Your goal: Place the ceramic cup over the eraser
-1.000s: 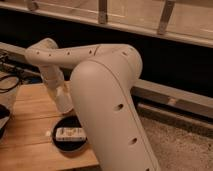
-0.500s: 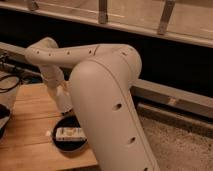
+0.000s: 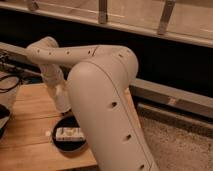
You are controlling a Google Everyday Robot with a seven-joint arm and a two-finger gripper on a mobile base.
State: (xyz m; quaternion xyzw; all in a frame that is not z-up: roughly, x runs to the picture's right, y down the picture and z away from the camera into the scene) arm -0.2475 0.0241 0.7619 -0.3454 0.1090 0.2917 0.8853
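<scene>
Wooden table (image 3: 30, 107) under the folded white arm (image 3: 100, 95); end effector (image 3: 62, 102) near a dark dish (image 3: 70, 137)

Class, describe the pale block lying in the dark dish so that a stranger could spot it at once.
Start at the wooden table on the left, beneath the big white robot arm. The gripper hangs above a round black dish. Inside lies the eraser, a pale oblong, the only light thing in the dish.

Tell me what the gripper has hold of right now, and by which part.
Cannot be told. The gripper hangs well above the wooden table and the dark dish with the white block, but the arm's bulk hides whatever it may carry.
</scene>
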